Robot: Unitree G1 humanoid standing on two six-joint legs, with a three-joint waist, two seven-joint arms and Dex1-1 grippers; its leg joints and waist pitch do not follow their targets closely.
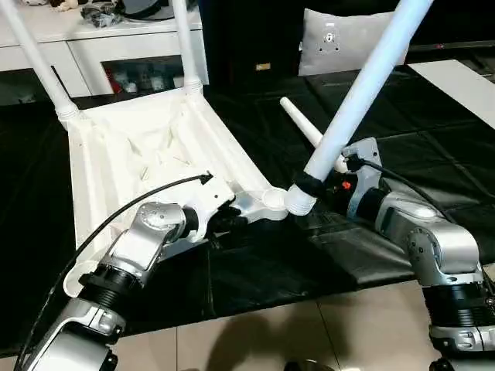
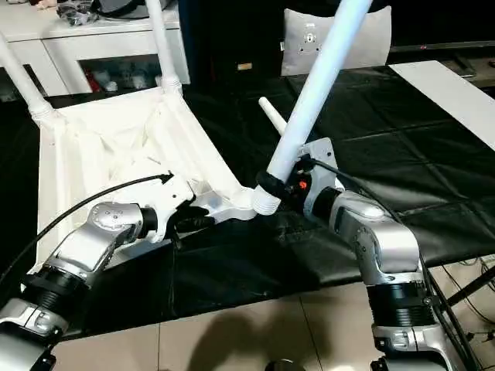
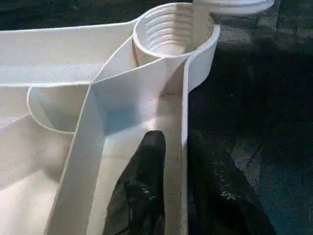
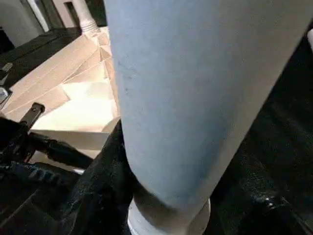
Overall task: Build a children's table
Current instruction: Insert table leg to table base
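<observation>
Left gripper [image 1: 224, 220], at centre-left of the head view, pinches the near rim of the upturned table top [image 1: 116, 154]; the wrist view shows its fingers [image 3: 146, 196] on either side of that wall, just short of an empty threaded corner socket [image 3: 173, 29]. Two legs [image 1: 35, 62] already stand in the far sockets at the upper left. Right of centre, the right gripper [image 1: 313, 185] is clenched on a third leg [image 1: 363, 85], held tilted with its foot just beside the near socket, not yet seated. A fourth leg [image 1: 305, 127] lies on the black mat [image 1: 271, 263] behind it. By my reckoning, half the legs are fitted and two remain.
</observation>
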